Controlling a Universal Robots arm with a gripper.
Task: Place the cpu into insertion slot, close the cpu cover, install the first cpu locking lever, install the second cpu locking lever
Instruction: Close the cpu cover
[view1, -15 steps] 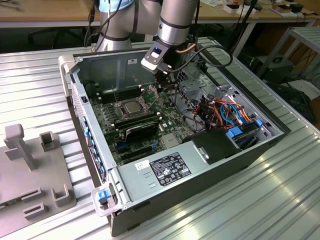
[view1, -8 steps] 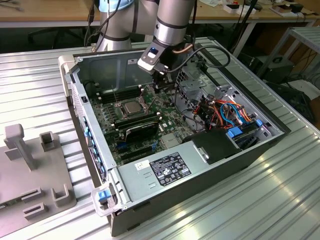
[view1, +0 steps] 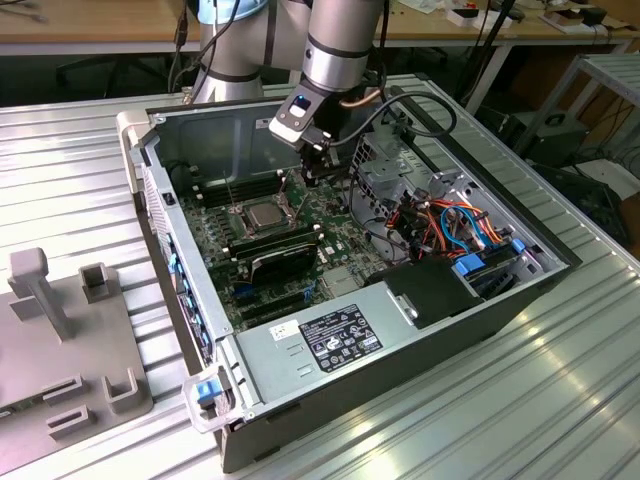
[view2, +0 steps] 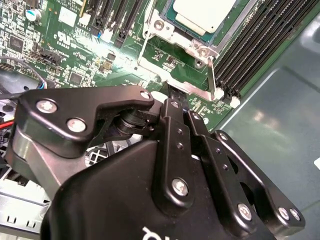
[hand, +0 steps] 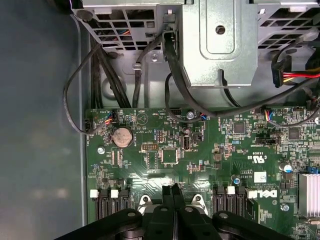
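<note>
R: Ribbed metal table (view1: 560, 400), with an open computer case (view1: 150, 200) lying on it and workbenches behind. Exterior view first: where does the job stand?

S: The cpu (view1: 262, 212) lies flat in the insertion slot (view1: 240, 224), so I log step one as done. Two thin locking levers (view1: 232, 195) stand up beside the socket, and I judge neither is latched. I cannot tell the cover's state from here.

R: Arm pose?

S: The arm reaches down into the case with its wrist pointing straight down. The gripper (view1: 318, 165) is low over the motherboard (view1: 335, 240), near the socket on the exterior view's right and apart from the cpu.

R: Second wrist view?

S: The silvery cpu top (view2: 202, 12) lies uncovered, with the cpu cover (view2: 170, 35) still open beside it. The cover step is still to be done. One lever (view2: 213, 70) runs free beside the memory slots (view2: 250, 40). The gripper (view2: 175, 95) ends at the frame's edge bar. I cannot tell whether it touches.

R: First wrist view?

S: The fingers (hand: 170, 200) are pressed together with nothing seen between them, over the motherboard (hand: 165, 150). A drive cage (hand: 220, 45) and cables lie beyond. Both lever steps remain, by my reading.
</note>
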